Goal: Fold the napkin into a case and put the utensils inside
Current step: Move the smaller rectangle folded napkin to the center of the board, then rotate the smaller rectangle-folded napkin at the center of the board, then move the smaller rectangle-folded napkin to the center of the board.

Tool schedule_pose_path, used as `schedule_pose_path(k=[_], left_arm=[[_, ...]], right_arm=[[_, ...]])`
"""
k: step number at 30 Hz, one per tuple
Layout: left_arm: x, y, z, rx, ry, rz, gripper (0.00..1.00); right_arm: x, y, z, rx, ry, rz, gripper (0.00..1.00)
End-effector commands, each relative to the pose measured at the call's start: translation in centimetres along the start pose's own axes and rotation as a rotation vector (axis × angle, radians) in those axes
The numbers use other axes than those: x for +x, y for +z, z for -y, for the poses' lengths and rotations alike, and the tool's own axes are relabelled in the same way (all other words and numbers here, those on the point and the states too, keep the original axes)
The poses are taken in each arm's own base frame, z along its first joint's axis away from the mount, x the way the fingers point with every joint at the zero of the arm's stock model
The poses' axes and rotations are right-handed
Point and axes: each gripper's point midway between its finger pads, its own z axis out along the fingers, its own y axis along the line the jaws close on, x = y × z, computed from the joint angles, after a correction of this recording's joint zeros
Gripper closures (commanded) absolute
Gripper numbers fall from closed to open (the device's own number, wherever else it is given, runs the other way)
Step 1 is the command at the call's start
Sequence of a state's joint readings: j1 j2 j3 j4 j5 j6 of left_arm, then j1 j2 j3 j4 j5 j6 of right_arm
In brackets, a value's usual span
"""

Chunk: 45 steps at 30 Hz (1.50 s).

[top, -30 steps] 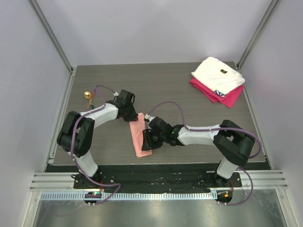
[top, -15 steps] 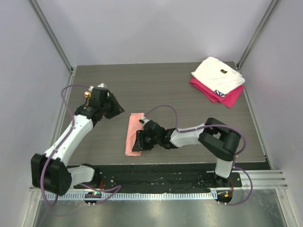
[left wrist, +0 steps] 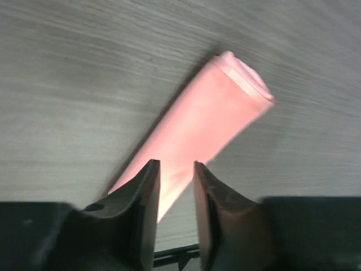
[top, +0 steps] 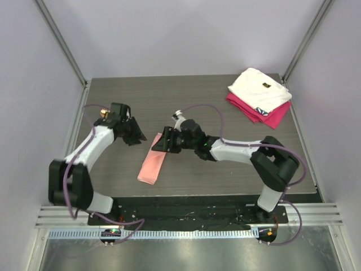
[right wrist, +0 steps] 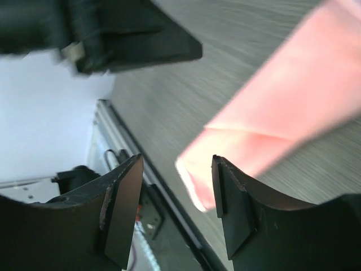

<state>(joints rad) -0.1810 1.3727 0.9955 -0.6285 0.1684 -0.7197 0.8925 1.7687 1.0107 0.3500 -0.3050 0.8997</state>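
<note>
Currently — napkin [top: 150,165]: folded narrow strip, flat on desk [top: 225,113], near-left of centre; left tool [left wrist: 176,166] slightly parted, right tool [right wrist: 176,161] wide apart — both empty, flanking its far end

The right claw [right wrist: 176,165] stands open and empty near the folded napkin [right wrist: 285,104].

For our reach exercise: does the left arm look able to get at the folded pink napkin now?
Probably yes: the napkin lies just ahead of the open left gripper, only bare table between.
</note>
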Motion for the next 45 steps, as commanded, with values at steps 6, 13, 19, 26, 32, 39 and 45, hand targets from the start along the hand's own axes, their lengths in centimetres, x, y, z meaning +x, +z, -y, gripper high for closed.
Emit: schedule_pose_path(k=[6,13,19,26,32,39,45], left_arm=[[-3.9,7.9,1.4,-0.086,0.025,-0.043,0.81],[-1.8,12.6,2.6,-0.153,0.091,-0.11,0.88],[1.6,14.6,6.1,-0.175,0.185,-0.192,0.88],[7.4,10.5,11.6,-0.095,0.332,-0.148,0.89],[5.8,1.5,9.6,-0.222,0.304,0.069,0.74],[11.9,-4.2,3.0,-0.2,0.194,0.087,0.77],[17.0,-3.1,-2.2,-0.24,0.162,0.04,0.96]], right_arm=[[0.9,-8.7,6.9,0.268,-0.151,0.037,0.4],[0.9,-10.3,9.5,0.33,-0.139,0.057,0.4],[0.8,-11.6,10.5,0.348,-0.168,0.055,0.4],[1.8,-13.6,11.2,0.363,-0.201,0.03,0.4],[5.5,-14.4,11.1,0.278,-0.164,-0.045,0.4],[6.6,-16.1,11.4,0.362,-0.176,-0.076,0.41],[7.4,-15.8,10.1,0.376,-0.231,-0.104,0.51]])
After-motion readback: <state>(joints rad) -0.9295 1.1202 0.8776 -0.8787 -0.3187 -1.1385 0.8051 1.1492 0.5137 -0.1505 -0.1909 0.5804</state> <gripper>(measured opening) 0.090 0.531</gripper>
